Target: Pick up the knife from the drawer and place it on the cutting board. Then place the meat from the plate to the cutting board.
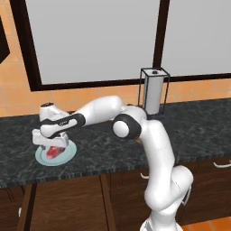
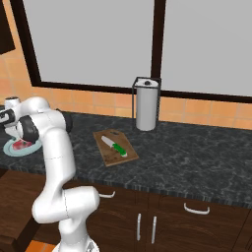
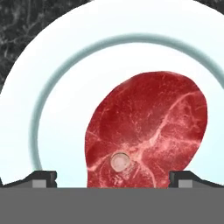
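End effector (image 3: 112,177) is low over the plate (image 1: 43,158), jaws spread wide and empty, one finger tip at each side of the meat (image 3: 146,133) in the hand view, so the steak's lower end lies between them; that straddle looks like a set-up for pinching the slab across its narrow part. Whether the tips touch the plate or the meat yet is hard to tell from here, probably just above. Plate holds the meat alone, which lies roughly in the middle of the plate in the hand view, with a small round pale bone spot near its lower end. Plate rests on the dark speckled surface (image 1: 117,153) at the far left, at about 10 o'clock from the arm's base in the left base view. Knife (image 2: 114,146), green handle, already lies on the cutting board (image 2: 109,155), running diagonally with the blade toward 10 o'clock and the handle toward 4 o'clock in the right base view, so the first half of the task reads as done. The board lies flat on the surface at about 7 o'clock from the paper towel holder (image 2: 146,104), well apart from the plate, so the meat will need a long carry to the right. Free board area is left mainly beside the knife toward 7 o'clock; best drop spot, I judge.
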